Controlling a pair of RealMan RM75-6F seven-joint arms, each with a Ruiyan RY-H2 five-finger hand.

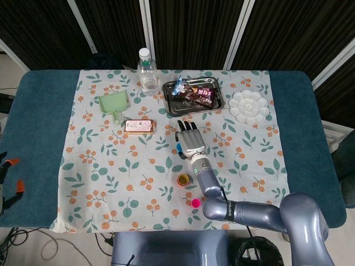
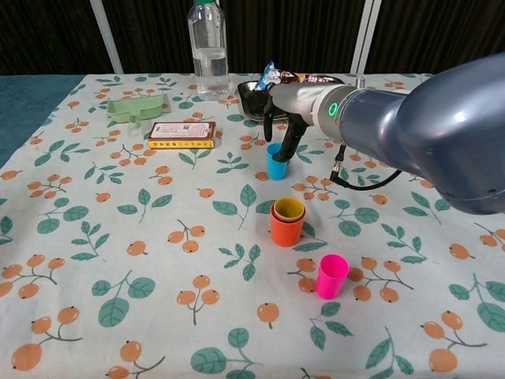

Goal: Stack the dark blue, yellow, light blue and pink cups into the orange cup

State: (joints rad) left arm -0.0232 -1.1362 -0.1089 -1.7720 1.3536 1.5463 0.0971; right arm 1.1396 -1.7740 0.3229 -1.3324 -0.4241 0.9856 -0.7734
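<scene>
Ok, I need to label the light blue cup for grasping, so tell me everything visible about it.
The light blue cup is a small, smooth, plastic-looking tumbler, standing upright and open on the floral tablecloth, beyond the orange cup. The right hand reaches down over it, with a dark finger at its rim; whether it grips yet is unclear. In the head view the hand mostly hides it.

A blue-topped table wears a white floral cloth, carrying a clear plastic bottle and metal tray along its far edge.
</scene>
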